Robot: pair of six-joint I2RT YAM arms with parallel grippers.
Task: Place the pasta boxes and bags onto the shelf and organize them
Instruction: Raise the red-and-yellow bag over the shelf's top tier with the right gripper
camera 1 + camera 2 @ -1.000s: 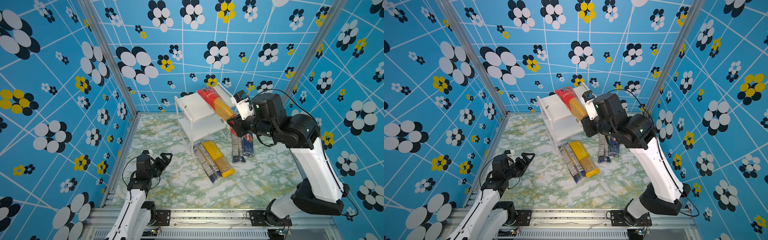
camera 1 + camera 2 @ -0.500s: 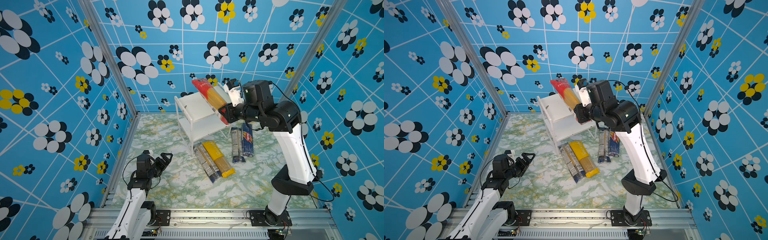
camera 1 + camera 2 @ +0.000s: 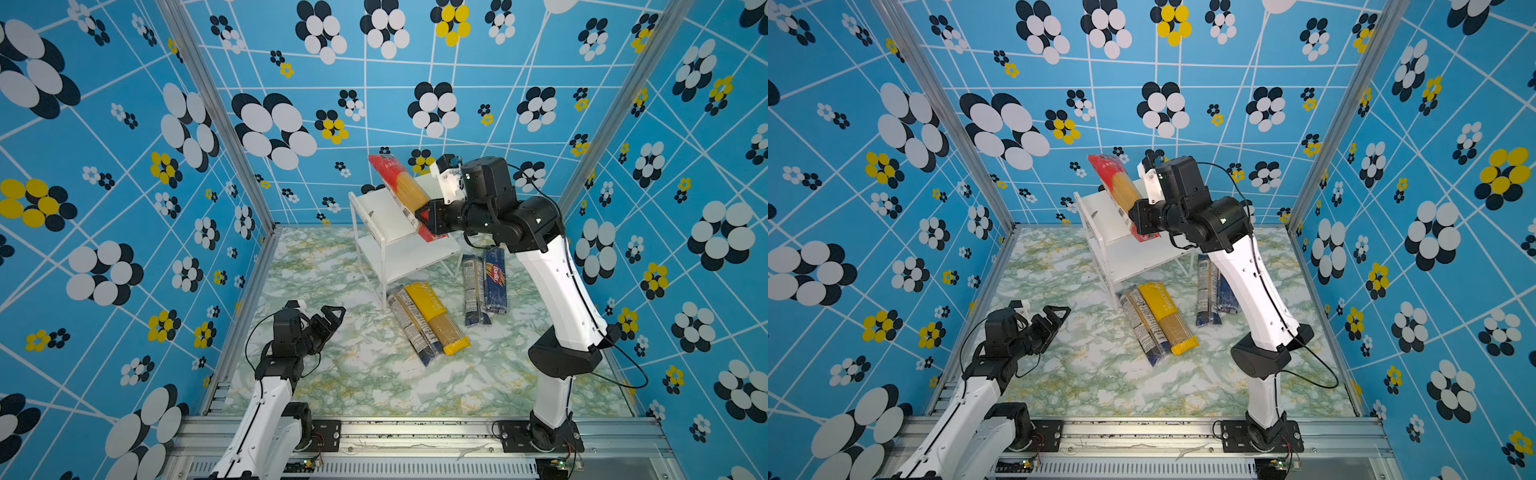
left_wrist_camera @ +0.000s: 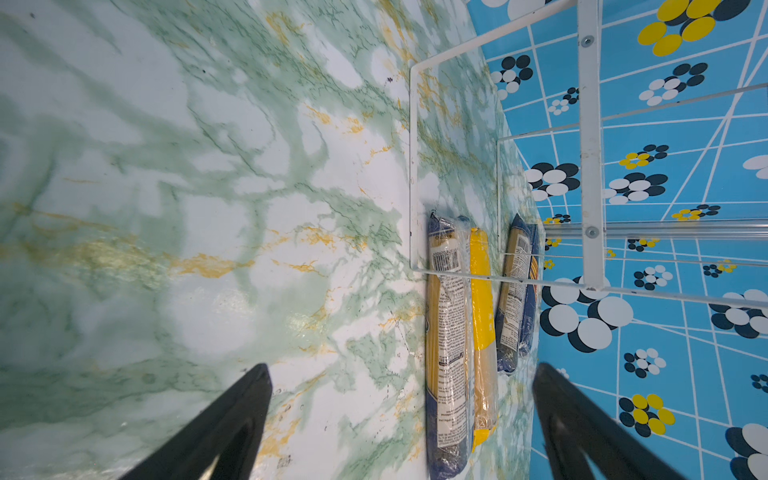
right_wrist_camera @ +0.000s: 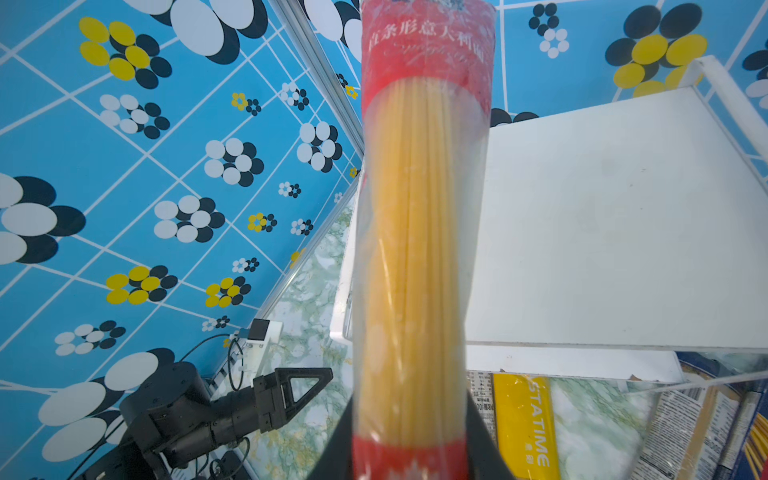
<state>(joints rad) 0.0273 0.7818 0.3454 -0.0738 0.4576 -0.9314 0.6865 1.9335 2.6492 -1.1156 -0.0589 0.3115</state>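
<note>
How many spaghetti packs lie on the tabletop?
4: a clear navy-ended pack beside the yellow pack, in front of the shelf; a second clear pack beside the Barilla box, to their right.

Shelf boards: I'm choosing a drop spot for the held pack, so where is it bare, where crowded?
Both white boards of the white-framed shelf are bare: the top one, under the tilted red-ended spaghetti pack in the right gripper, and the lower one. Crowded: the marble tabletop in front, with four long packs.
</note>
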